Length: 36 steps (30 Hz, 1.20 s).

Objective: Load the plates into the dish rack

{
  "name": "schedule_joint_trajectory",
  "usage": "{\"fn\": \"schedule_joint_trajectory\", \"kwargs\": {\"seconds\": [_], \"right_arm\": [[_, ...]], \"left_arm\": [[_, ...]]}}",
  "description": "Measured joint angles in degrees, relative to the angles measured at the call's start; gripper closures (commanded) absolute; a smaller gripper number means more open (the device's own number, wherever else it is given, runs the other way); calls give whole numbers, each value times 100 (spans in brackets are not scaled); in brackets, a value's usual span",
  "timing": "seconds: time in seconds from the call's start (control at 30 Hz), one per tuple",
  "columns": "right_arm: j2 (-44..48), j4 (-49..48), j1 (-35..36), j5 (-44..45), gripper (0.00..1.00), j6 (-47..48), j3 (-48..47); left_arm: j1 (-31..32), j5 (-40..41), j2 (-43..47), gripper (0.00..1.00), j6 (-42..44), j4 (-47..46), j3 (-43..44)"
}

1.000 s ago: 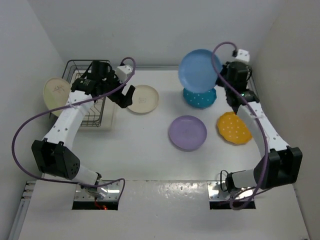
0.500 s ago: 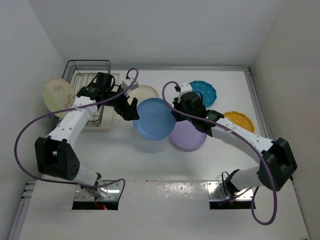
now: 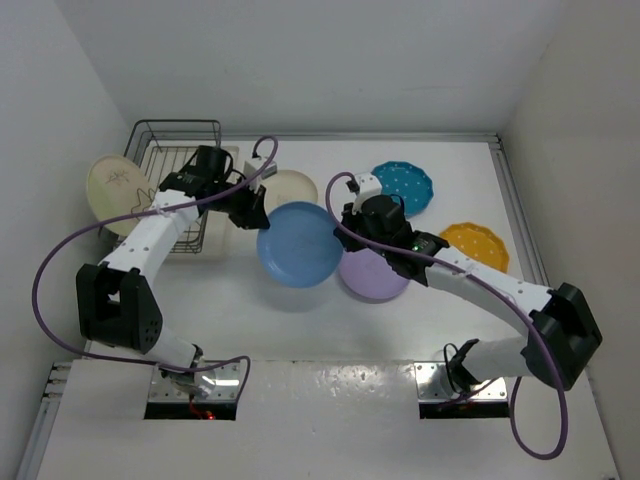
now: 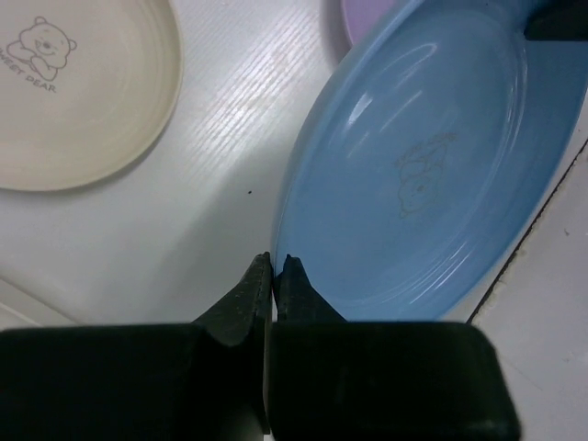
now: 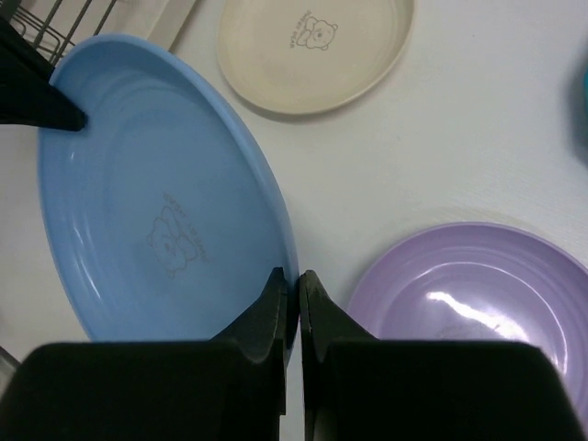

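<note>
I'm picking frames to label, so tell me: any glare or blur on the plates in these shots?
Right wrist view: one bright highlight on the lavender plate, the bear print on the light blue plate faint and blurred. Left wrist view: soft streaky reflections on that blue plate, the cream plate evenly lit. Top view: even light, soft shadows, no visible blur.

White arms point(image 3: 150, 238) with black joints point(image 3: 115, 312) and purple cables point(image 3: 36, 290).
</note>
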State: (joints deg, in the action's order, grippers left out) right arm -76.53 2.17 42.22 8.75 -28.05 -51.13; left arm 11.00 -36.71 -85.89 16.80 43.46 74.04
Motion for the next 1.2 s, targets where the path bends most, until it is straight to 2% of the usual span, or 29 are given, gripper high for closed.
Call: {"fn": "schedule_joint_trajectory", "kwargs": {"seconds": [0.03,0.07,0.1,0.13,0.17,0.27,0.37,0.47,0.53,0.63,0.73,0.9,1.03,1.2], "right_arm": [[17,-42,-2,-9,100,-4,22],[28,-70,-7,-13,90,-7,46],[37,-92,-13,-31,67,-26,70],[39,-107,-20,-66,16,-63,79],[39,-109,-28,-85,0,-44,79],[57,-44,-157,-66,0,4,59],[76,151,-304,28,0,17,2],[127,289,-420,120,0,81,-22],[155,321,-463,151,0,105,-24],[157,407,-509,155,0,111,-87],[107,531,-540,149,0,138,-271],[-127,695,-540,120,0,216,-820],[-221,756,-540,105,0,238,-988],[-223,929,-540,111,0,260,-988]], "left_arm": [[0,9,2,100,-17,-24,0],[0,28,7,100,-26,-31,0],[0,66,17,100,-48,-35,0],[2,151,31,100,-72,-33,7],[22,402,42,100,-83,17,55],[13,1453,57,100,-109,315,549],[-66,2898,90,100,-66,439,1572],[-146,4360,238,100,122,289,2538],[-210,5434,494,100,321,0,2833],[-442,6940,1008,100,887,-1005,2057],[-901,7921,1172,100,1440,-1685,1189],[-1631,8174,444,100,1661,-2002,732],[-1878,8113,319,100,1665,-2159,568],[-1985,8312,400,100,1878,-3104,-22]]}}
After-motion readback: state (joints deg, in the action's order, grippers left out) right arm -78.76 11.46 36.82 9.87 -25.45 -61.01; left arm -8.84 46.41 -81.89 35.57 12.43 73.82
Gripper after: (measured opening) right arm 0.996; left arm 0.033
